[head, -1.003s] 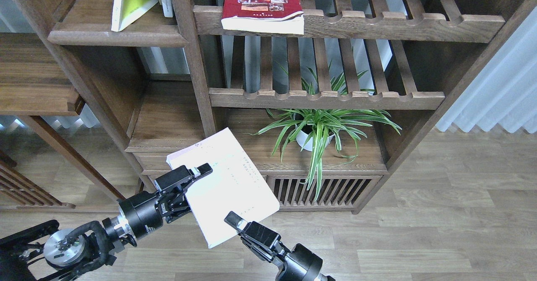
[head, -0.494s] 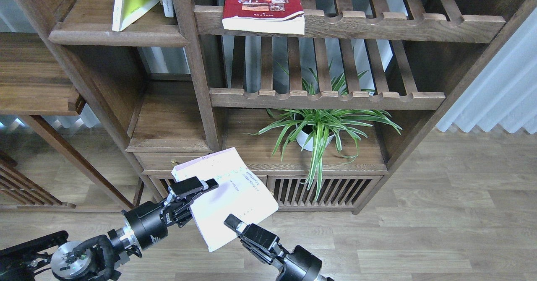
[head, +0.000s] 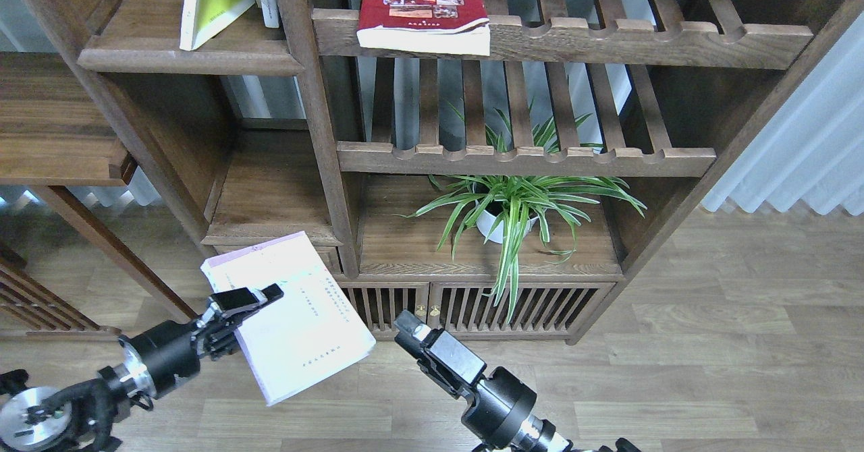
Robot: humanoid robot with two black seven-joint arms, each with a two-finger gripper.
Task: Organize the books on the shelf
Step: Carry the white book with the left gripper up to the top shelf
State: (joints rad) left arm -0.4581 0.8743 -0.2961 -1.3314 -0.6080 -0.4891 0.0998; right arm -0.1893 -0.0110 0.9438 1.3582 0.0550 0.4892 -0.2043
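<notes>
The books numbered three, and the pale white-lavender book (head: pixel 290 317) was the one in hand; the left claw (head: pixel 246 299) was clamped on its left edge, one finger lying flat across the cover, so the book fanned out to the right of and below that claw, its long axis running diagonally from upper left to lower right; it hung in the air, resting on no surface. The right claw (head: pixel 413 325) stood apart from the book, just to the right of its lower corner, touching nothing; seen end-on and dark, so I could not tell how far open it was. The shelf (head: pixel 189 54), the solid board with the thick moulded front edge, lay well above the left claw and a little to its left; the left arm was clearly the nearer one. On that board the yellow-green book (head: pixel 210 3) already stood, leaning; the dark red book (head: pixel 422 8) lay flat on the slatted rack above and to the right of the left claw, roughly straight above the right one. My judgement: the move ahead turned on a long upward lift, the held book swung upright beside the yellow-green one. Two claws, one potted plant (head: pixel 516 202).
</notes>
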